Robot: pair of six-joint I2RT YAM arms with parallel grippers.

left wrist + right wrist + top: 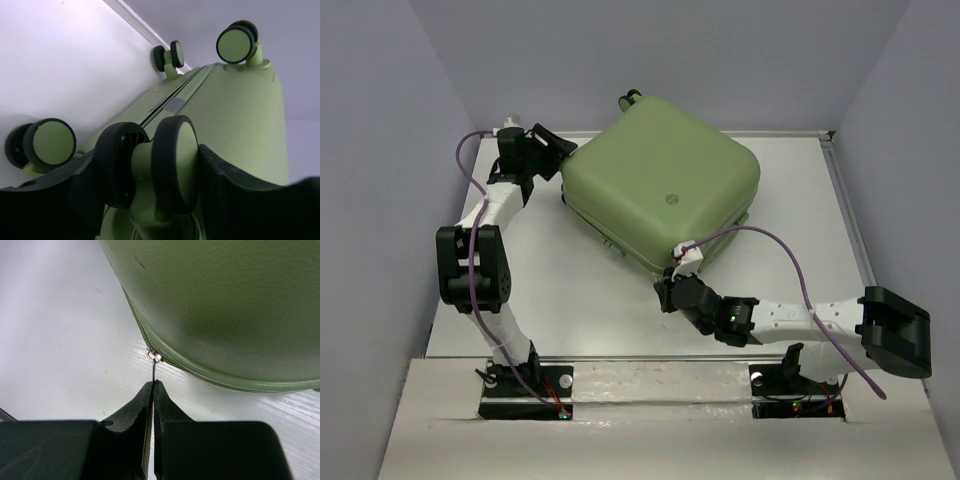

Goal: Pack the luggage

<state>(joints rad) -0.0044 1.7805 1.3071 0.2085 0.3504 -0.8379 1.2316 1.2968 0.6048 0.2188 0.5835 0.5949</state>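
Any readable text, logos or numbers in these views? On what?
No readable text in any view.
Too small to read: the small round emblem on the lid of the large light-green hard-shell suitcase.
No lettering visible: the grey tab at the suitcase seam, left wrist view.

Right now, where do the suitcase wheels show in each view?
Top external: one wheel peeks past the luggage's far corner.
Left wrist: four wheels; the nearest sits between the fingers of the left pincer.
Right wrist: none; the right pincer pinches the zipper pull.
Shared landmark: the zipper seam.
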